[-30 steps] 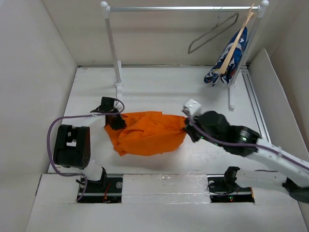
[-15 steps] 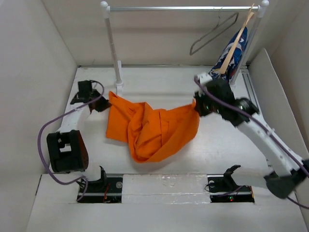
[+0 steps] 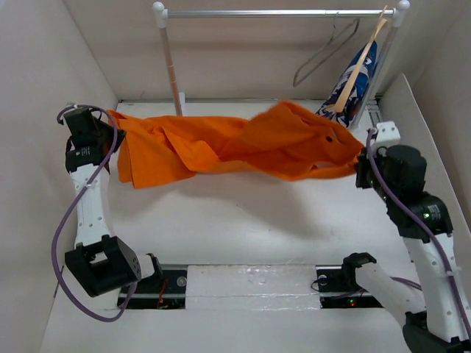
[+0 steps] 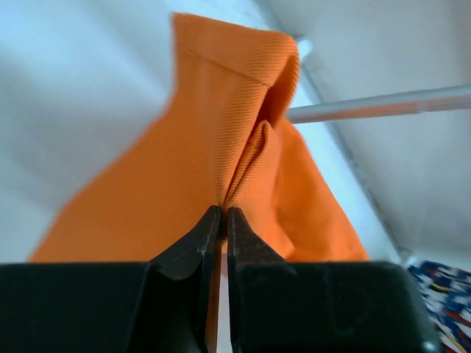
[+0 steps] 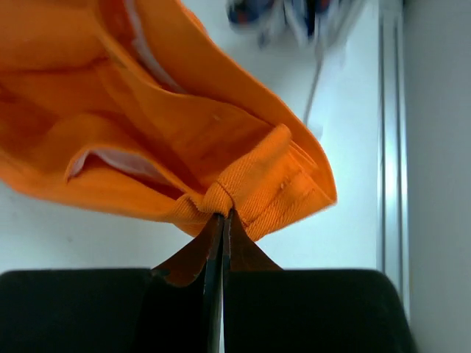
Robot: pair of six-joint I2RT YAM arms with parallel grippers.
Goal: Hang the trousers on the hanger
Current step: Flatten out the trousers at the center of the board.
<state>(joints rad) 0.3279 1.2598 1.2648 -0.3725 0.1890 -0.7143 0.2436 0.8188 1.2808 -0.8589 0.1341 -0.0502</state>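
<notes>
The orange trousers [image 3: 235, 143] hang stretched in the air between my two grippers, high above the table. My left gripper [image 3: 109, 118] is shut on the trousers' left end, and the cloth [image 4: 184, 176] takes up the middle of the left wrist view. My right gripper [image 3: 360, 158] is shut on the thick waistband end [image 5: 250, 184] at the right. The grey wire hanger [image 3: 324, 51] hangs from the rail [image 3: 280, 12] at the back right, behind and above the trousers' right end.
A wooden hanger [image 3: 360, 62] with a blue patterned garment [image 3: 353, 88] hangs at the rail's right end. The rack's left post [image 3: 171, 62] stands behind the trousers. White walls close in on both sides. A rail track [image 3: 390, 158] runs along the right edge.
Both arms have risen and swung apart. The trousers have gone from a bunched heap on the table to a wide span held in the air.
</notes>
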